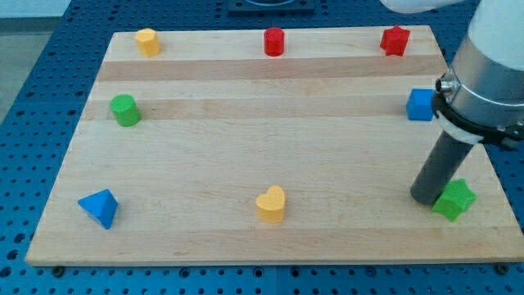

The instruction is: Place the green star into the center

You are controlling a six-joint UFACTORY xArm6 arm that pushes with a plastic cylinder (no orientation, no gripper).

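Observation:
The green star lies on the wooden board near its lower right corner. My tip is the lower end of the dark rod, which comes down from the arm at the view's right. The tip stands right against the star's left side, touching or nearly touching it.
A blue cube sits above the tip near the right edge. A red star, a red cylinder and a yellow block line the top. A green cylinder, a blue triangle and a yellow heart lie left.

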